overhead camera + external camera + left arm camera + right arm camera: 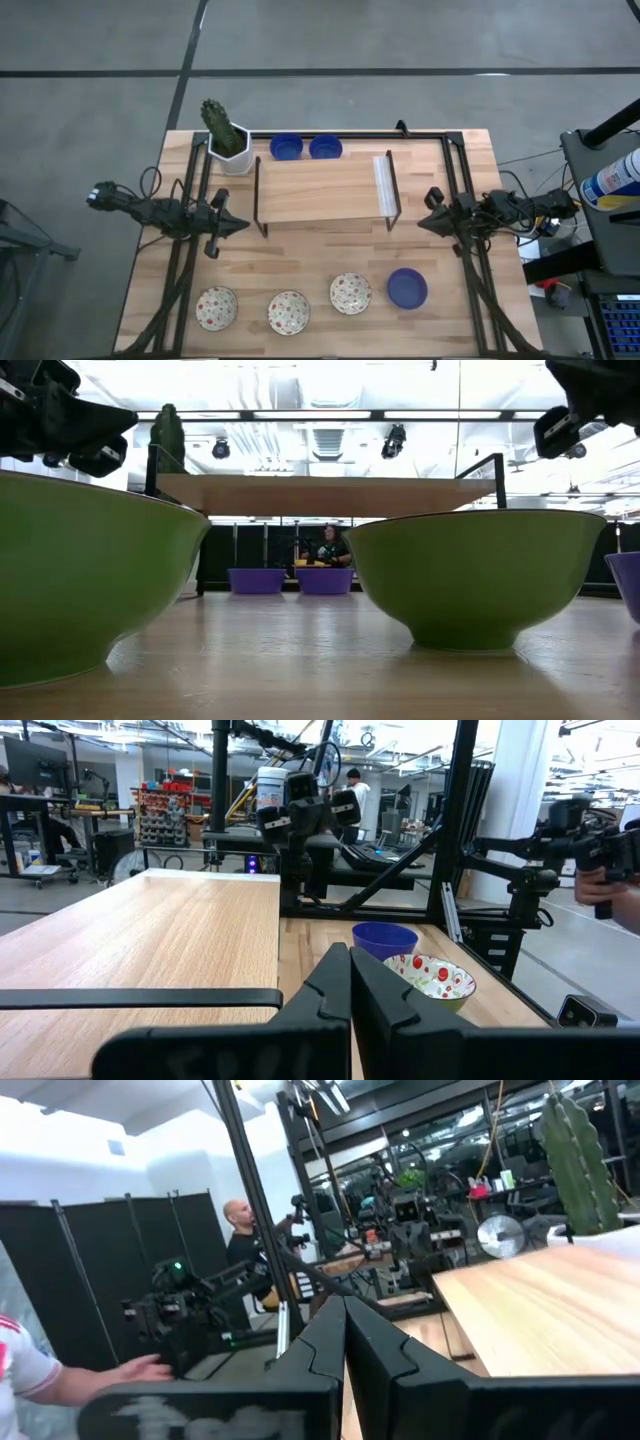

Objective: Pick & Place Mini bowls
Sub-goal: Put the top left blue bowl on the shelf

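Observation:
Three cream mini bowls with red-green speckles (216, 307) (288, 312) (351, 293) and one blue mini bowl (407, 288) stand on their bases along the table's near edge. Two more blue mini bowls (286, 147) (326, 148) stand at the far edge, behind a raised wooden shelf (320, 188). My left gripper (243, 226) hovers shut at the shelf's left end, pointing level toward the right. My right gripper (420, 222) hovers shut at the shelf's right end, facing it. Neither holds anything. The left wrist view shows the blue bowl (385, 938) and a speckled one (435, 978) ahead.
A white pot with a green cactus (228, 140) stands at the far left corner of the shelf. Black frame rails (455, 180) run along the table's sides and far edge. People stand in the room beyond; a hand (140, 1372) shows in the right wrist view.

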Robot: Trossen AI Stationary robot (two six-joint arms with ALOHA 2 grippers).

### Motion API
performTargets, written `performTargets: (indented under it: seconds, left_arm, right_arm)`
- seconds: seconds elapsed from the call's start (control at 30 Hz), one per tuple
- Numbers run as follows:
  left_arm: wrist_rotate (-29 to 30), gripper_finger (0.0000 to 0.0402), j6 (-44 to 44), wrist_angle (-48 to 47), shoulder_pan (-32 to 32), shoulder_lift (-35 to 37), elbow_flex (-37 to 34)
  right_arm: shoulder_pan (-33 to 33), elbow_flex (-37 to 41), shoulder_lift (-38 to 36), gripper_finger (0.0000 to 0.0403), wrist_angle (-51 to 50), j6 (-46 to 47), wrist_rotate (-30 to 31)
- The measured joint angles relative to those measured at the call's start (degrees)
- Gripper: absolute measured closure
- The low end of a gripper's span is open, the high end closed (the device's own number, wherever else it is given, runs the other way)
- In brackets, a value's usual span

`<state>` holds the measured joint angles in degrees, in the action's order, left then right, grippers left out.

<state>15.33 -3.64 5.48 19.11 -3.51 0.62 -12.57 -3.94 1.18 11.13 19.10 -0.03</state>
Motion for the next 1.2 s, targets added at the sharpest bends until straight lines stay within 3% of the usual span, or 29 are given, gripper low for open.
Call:
performTargets:
  seconds: [0.23, 0.7, 1.03, 1.2]
  left_arm:
    - [0.00, 0.0401, 0.00, 0.00, 0.00, -0.02, 0.00]
    - [0.00, 0.0401, -0.60, 0.10, 0.00, -0.02, -0.02]
    - [2.27, 0.0401, -16.12, 1.64, -0.01, 0.02, 0.00]
    - [2.56, 0.0401, -19.13, 2.84, -0.02, 0.00, -0.02]
  right_arm:
    - [-0.69, -4.25, 6.77, 0.0394, -1.13, -0.99, 0.04]
    - [-4.22, -18.31, 34.24, 0.0394, -2.52, -0.20, 0.17]
    - [-5.94, -39.40, 47.87, 0.0394, -24.53, -8.07, -1.22]
    - [-5.93, -45.00, 51.23, 0.0394, -32.04, -11.56, 6.49]
